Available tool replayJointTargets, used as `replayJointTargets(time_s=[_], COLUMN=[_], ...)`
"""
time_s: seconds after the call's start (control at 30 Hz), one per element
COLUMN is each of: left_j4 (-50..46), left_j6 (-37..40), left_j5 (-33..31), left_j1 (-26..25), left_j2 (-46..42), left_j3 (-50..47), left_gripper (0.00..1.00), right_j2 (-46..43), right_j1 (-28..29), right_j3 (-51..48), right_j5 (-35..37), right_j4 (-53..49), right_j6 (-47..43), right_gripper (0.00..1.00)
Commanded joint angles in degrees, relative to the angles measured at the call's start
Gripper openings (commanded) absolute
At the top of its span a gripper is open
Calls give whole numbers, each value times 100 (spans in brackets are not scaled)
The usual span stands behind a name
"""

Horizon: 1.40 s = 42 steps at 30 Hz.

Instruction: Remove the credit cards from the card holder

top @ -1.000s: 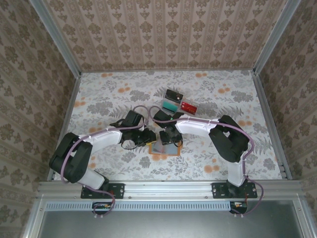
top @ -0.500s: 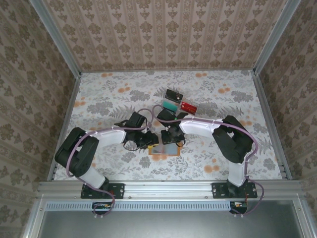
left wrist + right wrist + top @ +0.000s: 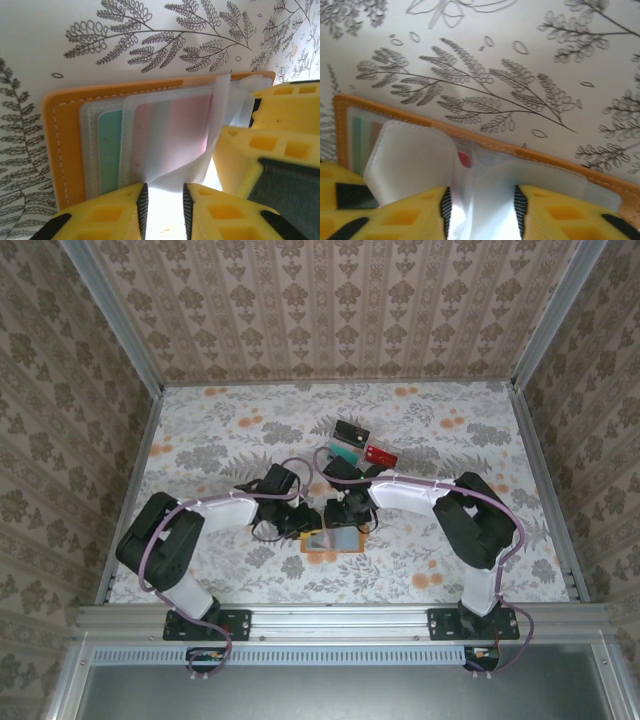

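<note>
The left arm has crept inward over the wallet. Left gripper is part open near a clear pocket. Right gripper is open over another sleeve. Three cards lie beyond on the table.

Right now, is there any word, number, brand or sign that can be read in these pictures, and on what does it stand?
None can be read.
Red card: pale markings, too small to read.
Black card: small marks, too blurred to read.
Teal card: no text to see.
Card holder: cards in its clear pockets show only as colour bands, no print legible.
</note>
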Motion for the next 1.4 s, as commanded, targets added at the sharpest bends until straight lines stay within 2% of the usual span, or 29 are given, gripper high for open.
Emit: replayJointTargets(time_s=[0.0, 0.2, 0.37, 0.53, 0.7, 0.97, 1.37], left_j4=[-40, 14, -15, -226, -354, -135, 37], left_j6=[81, 76, 85, 137, 175, 214, 258], left_j5=[8, 55, 93, 42, -22, 133, 70], left_j1=[-65, -65, -32, 129, 370, 324, 246], left_j2=[150, 154, -96, -516, -764, -379, 161], left_j3=[38, 1, 21, 31, -79, 104, 523], left_gripper=[24, 13, 11, 16, 23, 32, 32], right_j2=[-5, 147, 318, 415, 446, 399, 226], right_j1=[-54, -57, -47, -31, -21, -22, -45], right_j3=[-175, -103, -66, -66, -91, -222, -382], right_j5=[-287, -56, 324, 682, 904, 616, 295], right_j4=[158, -84, -493, -726, -782, -461, -48], right_j6=[188, 378, 323, 112, -39, -82, -194], right_gripper=[49, 51, 41, 33, 31, 29, 29])
